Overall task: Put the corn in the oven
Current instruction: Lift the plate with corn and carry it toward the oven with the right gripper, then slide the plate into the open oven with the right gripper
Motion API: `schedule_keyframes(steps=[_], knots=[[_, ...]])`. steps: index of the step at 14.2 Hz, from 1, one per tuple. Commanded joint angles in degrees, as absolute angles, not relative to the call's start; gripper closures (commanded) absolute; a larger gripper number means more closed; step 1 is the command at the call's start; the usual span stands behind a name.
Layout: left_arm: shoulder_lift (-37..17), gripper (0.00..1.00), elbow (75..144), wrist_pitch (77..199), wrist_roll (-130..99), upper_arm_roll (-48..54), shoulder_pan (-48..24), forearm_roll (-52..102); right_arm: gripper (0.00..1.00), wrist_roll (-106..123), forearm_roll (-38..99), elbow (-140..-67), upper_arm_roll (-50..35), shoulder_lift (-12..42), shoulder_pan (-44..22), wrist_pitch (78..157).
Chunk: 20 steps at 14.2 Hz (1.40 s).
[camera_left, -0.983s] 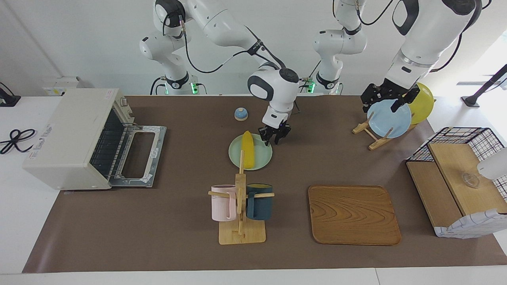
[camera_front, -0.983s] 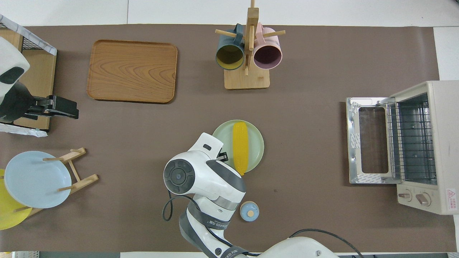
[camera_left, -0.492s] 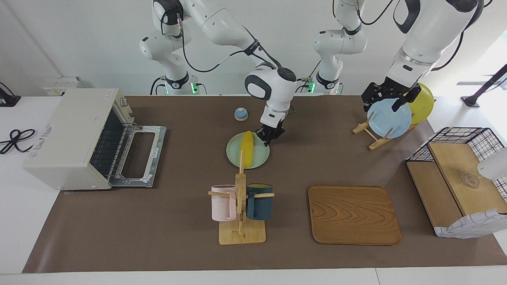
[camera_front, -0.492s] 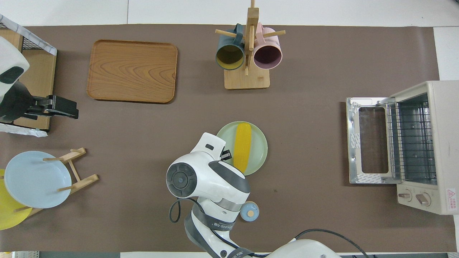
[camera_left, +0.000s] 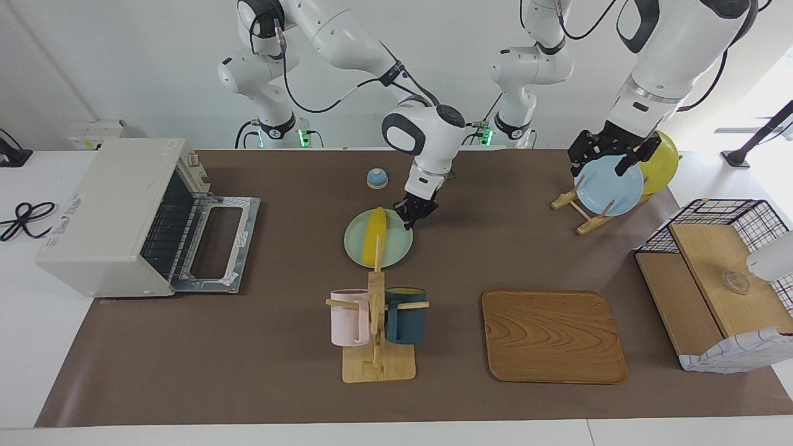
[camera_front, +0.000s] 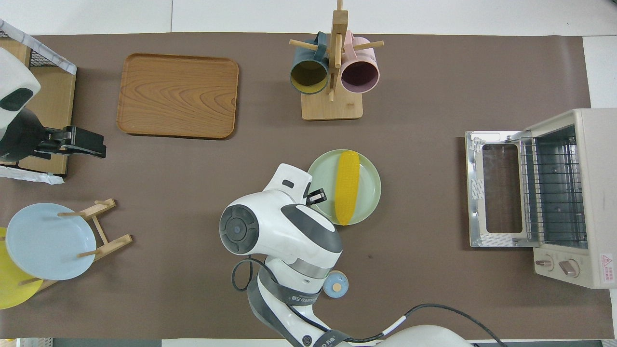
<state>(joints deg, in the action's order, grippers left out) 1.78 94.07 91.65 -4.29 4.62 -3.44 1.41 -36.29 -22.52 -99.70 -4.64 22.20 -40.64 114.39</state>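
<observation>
Pale green plate point(camera_left: 356, 244) with the corn point(camera_left: 375, 229) lying lengthwise across it: that is what I am working with, about mid-table and well apart from the oven point(camera_left: 105, 210), which sits at the right arm's end with its door point(camera_left: 214, 248) dropped flat and the wire rack showing. The right gripper point(camera_left: 410, 217) is closed tight on the plate's rim, on the edge nearer the robots, and has hold of the plate, not the corn itself. I read this step as carrying corn and plate together toward the oven. To do it well I would hold the plate level and low over the mat, go slowly so the cob does not roll off the shallow rim, and line it up square with the open door before going any closer. A thin rim pinch can let the plate swivel, so I would avoid any sharp turn of the wrist. The left arm waits with its gripper point(camera_left: 610, 155) spread open high above the table, holding nothing that I can see. Some of this is hard to check. From overhead, the right arm's wrist covers most of the hand, so the grip shows better from the facing camera. There I cannot tell how far the rim sits between the fingers, or whether the plate is lifted or resting on the mat. The post of the mug stand point(camera_left: 376, 328) crosses the end of the corn farther from the robots.
</observation>
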Motion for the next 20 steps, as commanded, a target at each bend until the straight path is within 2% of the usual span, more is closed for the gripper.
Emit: schedule_keyframes(steps=[1, 4, 8, 11, 17, 20], knots=[[1.8, 0.0, 94.5, 92.5, -3.6, 5.5, -2.5, 0.6, 1.0, -28.5, -23.3, -100.8, -5.2, 17.3, -33.4, 112.2], [1.9, 0.0, 94.5, 92.9, -4.1, 5.7, -2.3, 0.7, 1.0, -23.5, -22.8, -103.8, -5.3, 12.5, -27.6, 109.8], [2.1, 0.0, 94.7, 91.7, -4.1, 5.6, -2.3, 0.7, 1.0, -19.1, -22.7, -111.2, -5.2, 5.4, -22.9, 109.3], [2.2, 0.0, 94.7, 90.4, -4.6, 5.6, -2.3, 0.7, 1.0, -12.6, -22.4, -116.1, -5.3, 1.2, -16.5, 108.2], [2.3, 0.0, 94.7, 90.1, -4.5, 5.6, -2.2, 0.7, 1.0, -2.8, -21.2, -119.8, -5.3, -1.5, -5.0, 109.5], [2.4, 0.0, 94.7, 90.0, -4.5, 5.6, -2.2, 0.7, 1.0, -0.4, -20.2, -123.8, -5.2, -2.7, -1.9, 114.1]])
